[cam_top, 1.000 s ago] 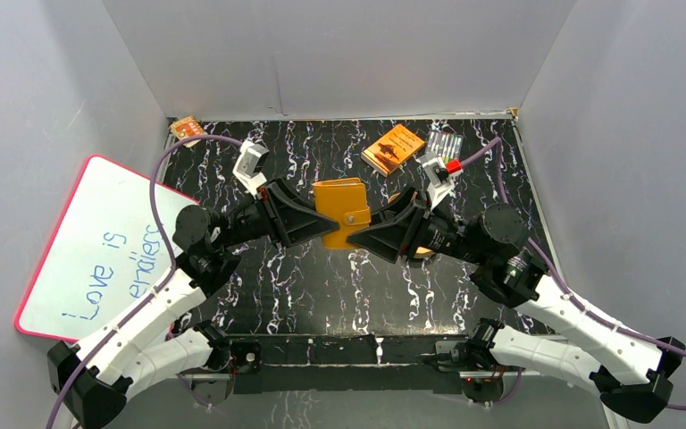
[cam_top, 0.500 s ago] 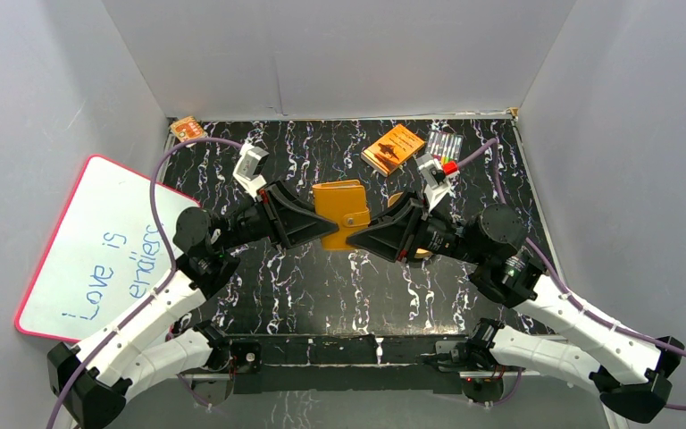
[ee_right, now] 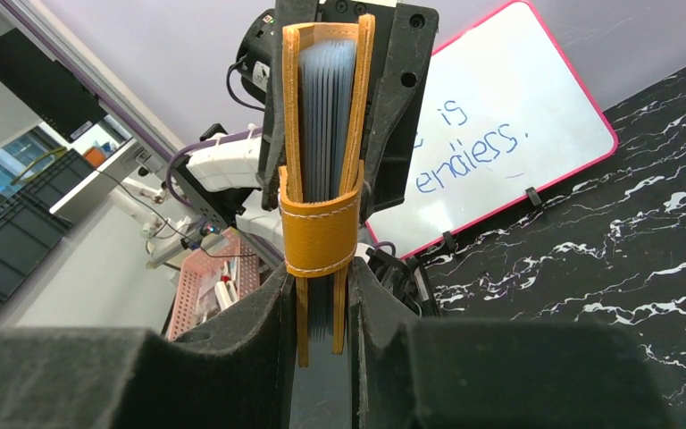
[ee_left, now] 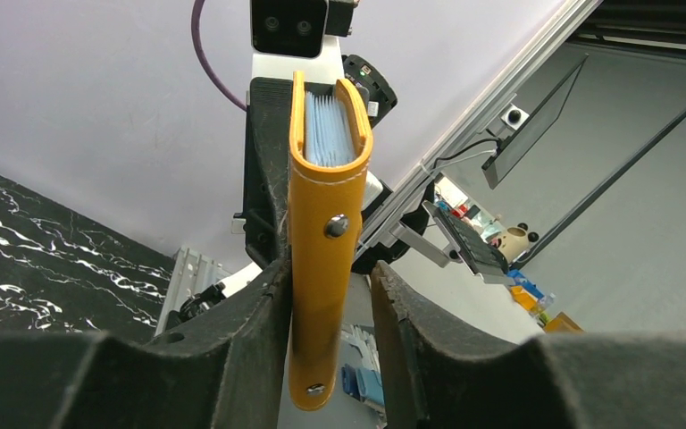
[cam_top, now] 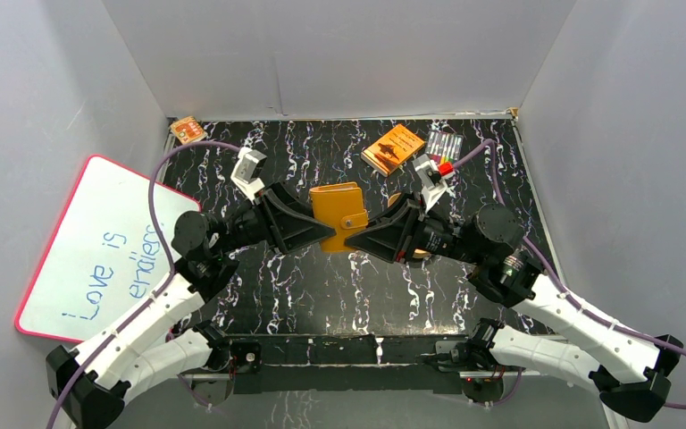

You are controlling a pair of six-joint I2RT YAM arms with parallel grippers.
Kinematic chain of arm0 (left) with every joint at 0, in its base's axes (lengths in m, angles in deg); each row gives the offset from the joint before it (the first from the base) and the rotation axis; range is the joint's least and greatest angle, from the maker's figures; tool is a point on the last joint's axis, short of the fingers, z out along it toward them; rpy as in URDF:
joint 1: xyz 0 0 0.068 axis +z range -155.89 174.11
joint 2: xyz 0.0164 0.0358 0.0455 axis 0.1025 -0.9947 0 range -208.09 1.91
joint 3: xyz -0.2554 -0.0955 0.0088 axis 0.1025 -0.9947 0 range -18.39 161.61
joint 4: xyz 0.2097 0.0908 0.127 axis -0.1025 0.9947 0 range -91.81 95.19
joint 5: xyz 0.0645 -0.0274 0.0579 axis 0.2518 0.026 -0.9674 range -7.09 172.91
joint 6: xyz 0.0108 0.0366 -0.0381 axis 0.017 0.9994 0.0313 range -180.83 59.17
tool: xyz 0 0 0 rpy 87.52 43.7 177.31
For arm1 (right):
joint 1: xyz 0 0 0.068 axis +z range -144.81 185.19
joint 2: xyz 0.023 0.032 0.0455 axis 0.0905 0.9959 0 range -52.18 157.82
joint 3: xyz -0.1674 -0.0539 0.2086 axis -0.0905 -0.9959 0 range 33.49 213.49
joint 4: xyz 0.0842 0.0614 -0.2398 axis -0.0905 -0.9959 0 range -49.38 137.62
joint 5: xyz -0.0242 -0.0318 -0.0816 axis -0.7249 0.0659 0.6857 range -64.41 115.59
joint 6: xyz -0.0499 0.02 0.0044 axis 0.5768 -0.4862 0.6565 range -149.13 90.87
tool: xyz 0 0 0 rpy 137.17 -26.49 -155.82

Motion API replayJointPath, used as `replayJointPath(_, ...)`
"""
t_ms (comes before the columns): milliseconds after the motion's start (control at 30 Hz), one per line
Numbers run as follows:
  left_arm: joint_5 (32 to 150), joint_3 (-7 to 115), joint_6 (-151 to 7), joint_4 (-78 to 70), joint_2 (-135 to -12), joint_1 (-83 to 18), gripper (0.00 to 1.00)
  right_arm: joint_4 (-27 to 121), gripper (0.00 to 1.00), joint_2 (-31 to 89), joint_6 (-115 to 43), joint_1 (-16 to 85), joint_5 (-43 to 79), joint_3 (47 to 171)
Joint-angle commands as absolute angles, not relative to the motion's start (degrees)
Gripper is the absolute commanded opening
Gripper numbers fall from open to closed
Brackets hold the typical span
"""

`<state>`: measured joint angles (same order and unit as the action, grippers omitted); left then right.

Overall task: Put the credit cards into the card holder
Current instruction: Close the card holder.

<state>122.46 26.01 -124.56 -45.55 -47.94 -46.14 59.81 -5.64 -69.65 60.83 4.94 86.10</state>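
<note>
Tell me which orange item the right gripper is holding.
The card holder, the snap-strapped wallet clamped in the right gripper mid-table; the orange book with black print lies free at the back.

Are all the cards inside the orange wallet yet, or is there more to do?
More to do, it seems. So far: the pale blue plastic sleeves sit stacked between the covers of the card holder, its strap wrapped across the edge. In hand: the right gripper clamps the holder; the left gripper has a gap on one side. Left: opening the strap and putting the cards in; I see no loose cards.
</note>
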Motion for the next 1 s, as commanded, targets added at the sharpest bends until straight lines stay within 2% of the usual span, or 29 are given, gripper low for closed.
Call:
replayJointPath(0, 121.7, 25.6, -124.7, -48.8, -45.9, -46.3, 0.37, 63.2, 0.0, -6.4, -69.1, 61.0, 6.3, 86.0)
replayJointPath(167, 121.7, 25.5, -124.3, -48.4, -45.8, -46.3, 0.37, 63.2, 0.0, -6.5, -69.1, 61.1, 7.2, 85.7)
replayJointPath(267, 121.6, 25.3, -124.1, -47.9, -45.7, -46.3, 0.33, 63.3, 0.0, -7.0, -69.0, 61.0, 8.4, 85.1)
replayJointPath(600, 122.2, 25.4, -123.8, -47.7, -46.0, -46.3, 0.01, 62.9, 0.0, -6.8, -69.1, 61.1, 8.3, 84.9)
replayJointPath(967, 120.5, 23.9, -123.2, -47.4, -44.7, -46.3, 0.0, 61.1, 0.0, -5.3, -68.0, 61.1, 7.4, 86.2)
